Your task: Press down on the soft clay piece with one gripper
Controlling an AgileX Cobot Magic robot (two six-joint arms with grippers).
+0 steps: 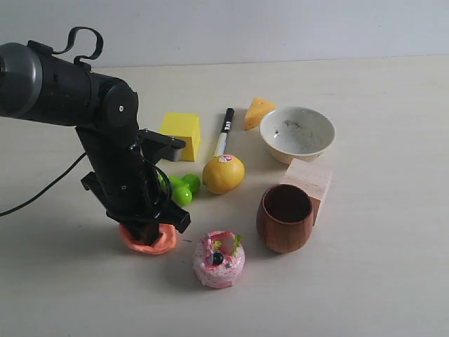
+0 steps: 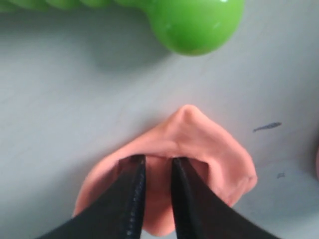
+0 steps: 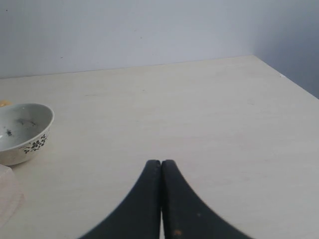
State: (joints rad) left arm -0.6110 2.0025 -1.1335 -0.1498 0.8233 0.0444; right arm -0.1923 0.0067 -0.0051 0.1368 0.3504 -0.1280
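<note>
Left arm (image 1: 105, 140) at the press, right arm idle. The soft clay piece (image 2: 199, 149) lies on the table (image 1: 365, 281) directly beneath the left jaws, in contact with both tips; no sideways offset separates it from them. The left jaws stand only a narrow slit apart and grip nothing as a load: clay shows through the slit, and you cannot tell from these views whether a thin ridge of it is caught there. Around the tips the clay rises in a low rim, which reads as the jaws bearing into the lump rather than resting on it. Note that the lump is not centred under them: its longer stretch runs forward from the tips to a blunt peak, so more clay lies ahead of the jaws than behind. Beyond that peak, clear of the clay, sits the green toy (image 2: 194, 25); to one side of the jaws, near the lump, stands the pink cake toy (image 1: 219, 260). The right jaws are fully closed, tip against tip and empty, above bare table with the white bowl (image 3: 22, 132) off to one side, well apart from the clay; the left arm is thus the nearer by far and the one to use. Judged from this, the move turns on one relation only: clay below, jaws above, so drive straight down along the jaws' own axis. Expect the soft lump to spread forward and perhaps to cling to the tips.
</note>
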